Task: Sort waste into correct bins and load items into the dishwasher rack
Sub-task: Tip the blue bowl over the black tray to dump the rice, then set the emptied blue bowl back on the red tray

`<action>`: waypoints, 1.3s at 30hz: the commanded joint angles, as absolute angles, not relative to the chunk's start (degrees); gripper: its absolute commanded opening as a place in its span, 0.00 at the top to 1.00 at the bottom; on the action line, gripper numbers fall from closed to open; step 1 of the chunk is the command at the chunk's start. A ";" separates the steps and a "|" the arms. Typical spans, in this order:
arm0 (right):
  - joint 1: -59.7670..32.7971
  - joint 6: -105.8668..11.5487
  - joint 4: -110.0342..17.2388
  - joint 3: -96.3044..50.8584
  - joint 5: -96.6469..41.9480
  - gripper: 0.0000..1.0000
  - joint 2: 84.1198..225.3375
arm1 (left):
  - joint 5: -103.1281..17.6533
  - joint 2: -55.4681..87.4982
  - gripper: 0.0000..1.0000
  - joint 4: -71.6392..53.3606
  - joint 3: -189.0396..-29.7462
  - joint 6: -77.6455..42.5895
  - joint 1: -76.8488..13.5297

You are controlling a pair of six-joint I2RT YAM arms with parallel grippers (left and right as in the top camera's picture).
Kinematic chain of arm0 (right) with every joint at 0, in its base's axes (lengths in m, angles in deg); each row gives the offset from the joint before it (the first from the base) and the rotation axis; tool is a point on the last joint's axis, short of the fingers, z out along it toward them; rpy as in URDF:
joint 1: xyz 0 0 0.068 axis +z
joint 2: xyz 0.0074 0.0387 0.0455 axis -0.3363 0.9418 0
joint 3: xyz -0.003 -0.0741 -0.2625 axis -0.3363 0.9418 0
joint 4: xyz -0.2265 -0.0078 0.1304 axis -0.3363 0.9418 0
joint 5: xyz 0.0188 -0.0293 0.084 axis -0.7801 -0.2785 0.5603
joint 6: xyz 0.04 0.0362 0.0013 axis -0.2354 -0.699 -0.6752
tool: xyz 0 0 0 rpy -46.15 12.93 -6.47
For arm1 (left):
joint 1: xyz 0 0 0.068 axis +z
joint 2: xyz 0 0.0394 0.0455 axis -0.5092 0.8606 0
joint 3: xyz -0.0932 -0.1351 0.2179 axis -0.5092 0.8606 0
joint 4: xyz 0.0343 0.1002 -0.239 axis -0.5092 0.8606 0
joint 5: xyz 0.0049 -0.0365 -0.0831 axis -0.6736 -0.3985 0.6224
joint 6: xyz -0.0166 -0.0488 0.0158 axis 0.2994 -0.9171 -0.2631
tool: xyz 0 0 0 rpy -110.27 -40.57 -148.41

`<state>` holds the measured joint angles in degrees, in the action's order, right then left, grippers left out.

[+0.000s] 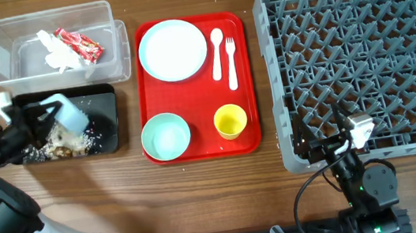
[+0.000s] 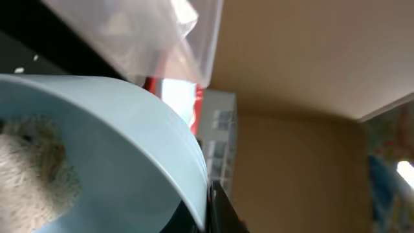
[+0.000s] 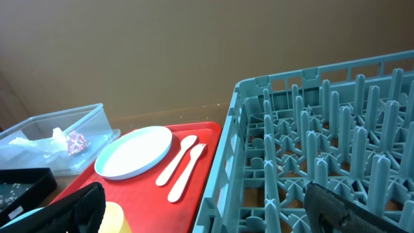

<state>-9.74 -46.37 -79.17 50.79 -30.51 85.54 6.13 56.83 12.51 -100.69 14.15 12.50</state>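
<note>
My left gripper (image 1: 55,111) is shut on the rim of a pale blue bowl (image 1: 72,113) and holds it tipped over the black tray (image 1: 108,105). Beige food scraps (image 2: 32,168) still cling inside the bowl (image 2: 129,142), and more lie in the tray (image 1: 64,146). The clear tub (image 1: 1,46) holds the white napkin (image 1: 53,54) and the red wrapper (image 1: 80,42). The plate (image 1: 173,50), spoon (image 1: 217,52), fork (image 1: 231,62), second bowl (image 1: 166,136) and yellow cup (image 1: 230,121) are on the red tray. My right gripper (image 3: 213,213) is open and empty by the grey rack's (image 1: 359,50) front left corner.
The red serving tray (image 1: 197,94) lies between the bins and the rack. The rack holds nothing. The right wrist view shows the plate (image 3: 134,152), spoon and fork on the tray, with the tub (image 3: 58,126) behind.
</note>
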 commanded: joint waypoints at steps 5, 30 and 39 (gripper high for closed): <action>-9.98 -45.45 -79.35 50.86 -31.03 0.00 85.15 | 20.04 57.97 0.96 13.08 -100.32 1.13 14.97; -9.98 -45.43 -79.35 50.86 -31.03 0.00 85.15 | -68.83 40.94 0.96 3.92 -111.93 -17.78 -52.76; -9.98 -45.43 -79.35 50.86 -31.03 0.00 85.15 | -69.71 54.14 0.96 0.99 -111.93 -17.80 -58.99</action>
